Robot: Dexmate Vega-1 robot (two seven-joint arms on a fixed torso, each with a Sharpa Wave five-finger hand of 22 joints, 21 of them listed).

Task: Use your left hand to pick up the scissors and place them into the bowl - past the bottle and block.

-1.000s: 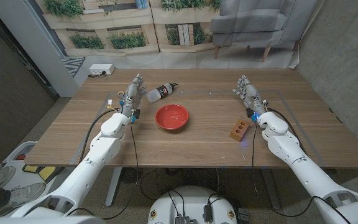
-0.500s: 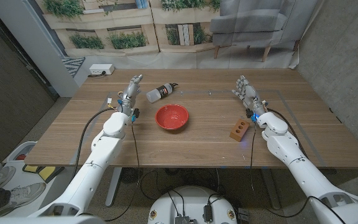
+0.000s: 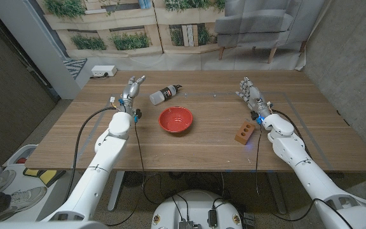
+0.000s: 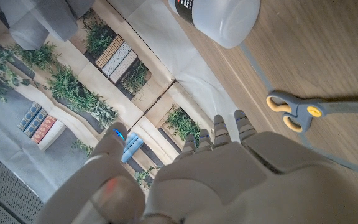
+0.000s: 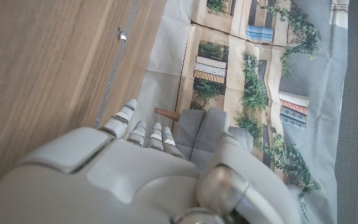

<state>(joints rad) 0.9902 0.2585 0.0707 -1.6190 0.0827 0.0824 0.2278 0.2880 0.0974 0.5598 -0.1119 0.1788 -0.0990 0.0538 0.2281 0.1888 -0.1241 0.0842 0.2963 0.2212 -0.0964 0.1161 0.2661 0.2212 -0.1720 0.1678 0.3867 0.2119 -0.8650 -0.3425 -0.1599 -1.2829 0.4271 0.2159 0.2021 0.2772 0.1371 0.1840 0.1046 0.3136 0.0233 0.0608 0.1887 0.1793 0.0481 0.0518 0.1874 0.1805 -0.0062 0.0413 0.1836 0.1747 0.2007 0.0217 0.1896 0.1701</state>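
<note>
The scissors [image 4: 296, 111], with grey and yellow handles, lie on the wooden table [image 3: 202, 149] just beyond my left hand [image 4: 216, 180]. In the head view they are hidden behind that hand [image 3: 131, 90]. The hand is raised over the far left part of the table, fingers apart, holding nothing. A clear bottle with a black cap [image 3: 164, 95] lies on its side to its right, also seen close in the left wrist view [image 4: 219, 18]. The red bowl [image 3: 175, 119] sits mid-table. My right hand [image 3: 250, 95] stands open above the brown block [image 3: 244, 132].
A white power strip [image 3: 103, 72] lies at the table's far left edge. A grey armchair [image 3: 265, 25] and a printed plant backdrop stand behind the table. Cables run along both forearms. A small metal piece [image 5: 122, 35] lies on the wood ahead of my right hand [image 5: 135, 180].
My left hand has reached farther across the table and slightly left, its arm stretching out. The right hand, bottle, bowl and block have stayed in place.
</note>
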